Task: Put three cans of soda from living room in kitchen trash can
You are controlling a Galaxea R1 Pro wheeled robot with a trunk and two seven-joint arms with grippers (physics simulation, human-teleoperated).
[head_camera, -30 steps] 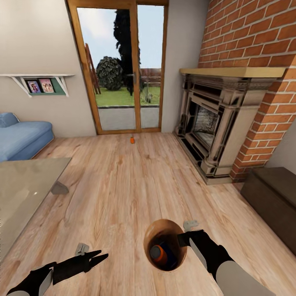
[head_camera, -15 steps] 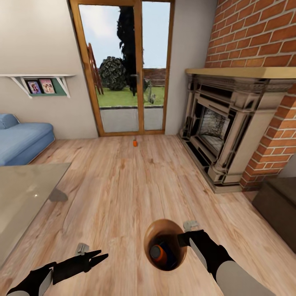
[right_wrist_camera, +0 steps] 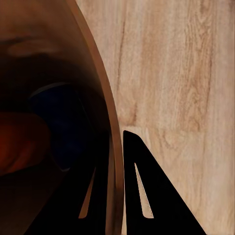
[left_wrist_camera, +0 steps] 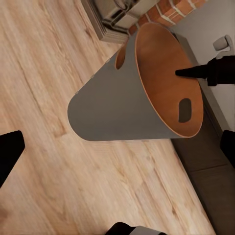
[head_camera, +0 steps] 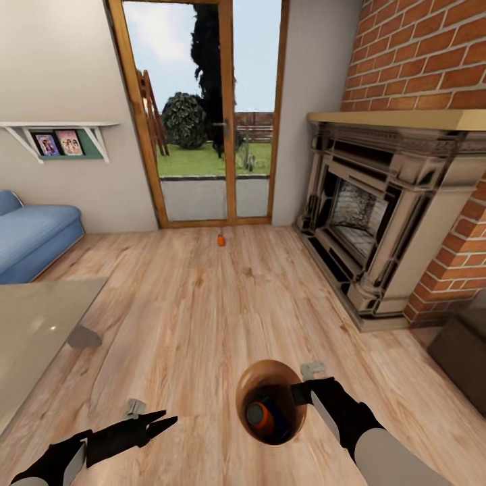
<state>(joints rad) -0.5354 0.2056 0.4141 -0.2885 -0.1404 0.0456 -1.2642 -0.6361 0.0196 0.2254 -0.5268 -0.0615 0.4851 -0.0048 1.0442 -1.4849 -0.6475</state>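
I can read no text, label, brand or number anywhere around me. The two framed pictures [head_camera: 58, 143] on the wall shelf [head_camera: 59, 126] show small figures only, too blurred to carry any lettering I could make out.

Domestic living room: red brick fireplace [head_camera: 378, 223], light-blue upholstered sofa [head_camera: 34, 236], light wood plank floor [head_camera: 202, 304], wood-framed glazed garden doors [head_camera: 206, 115].

Matt grey tash can [left_wrist_camera: 117, 112], wood-grain floor [head_camera: 202, 310]
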